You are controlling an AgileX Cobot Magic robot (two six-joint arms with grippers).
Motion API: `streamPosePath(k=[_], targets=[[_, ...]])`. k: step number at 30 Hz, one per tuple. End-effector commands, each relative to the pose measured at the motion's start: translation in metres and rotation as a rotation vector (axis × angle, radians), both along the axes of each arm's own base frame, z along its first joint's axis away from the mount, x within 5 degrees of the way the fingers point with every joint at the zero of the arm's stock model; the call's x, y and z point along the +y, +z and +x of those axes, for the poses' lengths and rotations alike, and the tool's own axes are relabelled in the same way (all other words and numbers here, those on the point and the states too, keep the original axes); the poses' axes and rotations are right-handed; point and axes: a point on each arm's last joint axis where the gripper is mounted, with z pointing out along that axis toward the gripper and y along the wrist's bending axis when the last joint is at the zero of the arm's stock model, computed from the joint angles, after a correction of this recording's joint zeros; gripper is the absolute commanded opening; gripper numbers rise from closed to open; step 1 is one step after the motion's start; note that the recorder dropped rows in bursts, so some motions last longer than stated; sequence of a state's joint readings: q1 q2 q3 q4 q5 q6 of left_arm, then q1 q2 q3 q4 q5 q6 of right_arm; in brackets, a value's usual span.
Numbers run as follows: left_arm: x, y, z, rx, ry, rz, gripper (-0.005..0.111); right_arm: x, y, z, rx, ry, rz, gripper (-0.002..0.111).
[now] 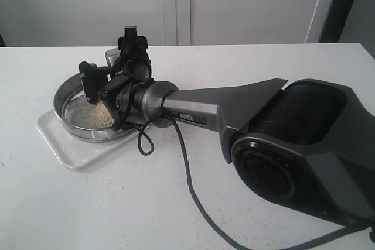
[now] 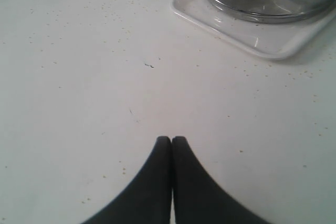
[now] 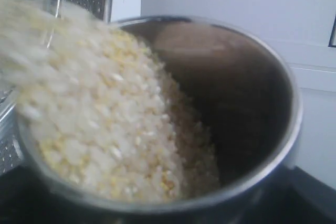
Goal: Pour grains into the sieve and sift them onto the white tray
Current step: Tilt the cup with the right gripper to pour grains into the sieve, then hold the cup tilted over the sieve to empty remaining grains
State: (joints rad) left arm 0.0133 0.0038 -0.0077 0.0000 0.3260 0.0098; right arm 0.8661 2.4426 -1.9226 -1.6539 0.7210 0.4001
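Exterior view: my right claw (image 1: 111, 65) grips the steel cup (image 3: 236, 93), tipped over the sieve (image 1: 88, 134) at about nine o'clock of the scene. The grains (image 3: 105, 119), yellow and pale mixed, spill over the cup's rim toward the mesh, and a pile lies inside the sieve. The sieve sits on the white tray (image 1: 64, 147) on the tabletop (image 1: 263, 62). My left claw (image 2: 171, 140) is closed and empty over bare tabletop, near the tray.
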Motion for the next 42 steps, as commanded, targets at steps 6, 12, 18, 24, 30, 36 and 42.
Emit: streamPosePath(k=[6,12,18,24,30,36,42], targets=[[0.0,-0.0029,-0.0004,0.011,0.005,-0.009,0.0,0.0023,0.0136,0.0004,-0.074,0.028,-0.059,0.0],[0.0,-0.0029,-0.0004,0.011,0.005,-0.009,0.0,0.0051,0.0136,0.0,-0.077,0.063,-0.072,0.0],[0.0,-0.0029,-0.0004,0.011,0.005,-0.009,0.0,0.0088,0.0121,-0.001,-0.063,0.109,-0.083,0.0],[0.0,-0.0029,-0.0004,0.011,0.005,-0.009,0.0,0.0087,0.0121,-0.001,-0.063,0.108,-0.083,0.0],[0.0,-0.0029,-0.0004,0.011,0.005,-0.009,0.0,0.0031,0.0144,0.0005,-0.088,0.045,-0.095,0.0],[0.0,-0.0029,-0.0004,0.011,0.005,-0.009,0.0,0.0025,0.0147,0.0006,-0.109,0.075,-0.251,0.0],[0.0,-0.0029,-0.0004,0.011,0.005,-0.009,0.0,0.0022,0.0148,0.0007,-0.123,0.095,-0.355,0.0]])
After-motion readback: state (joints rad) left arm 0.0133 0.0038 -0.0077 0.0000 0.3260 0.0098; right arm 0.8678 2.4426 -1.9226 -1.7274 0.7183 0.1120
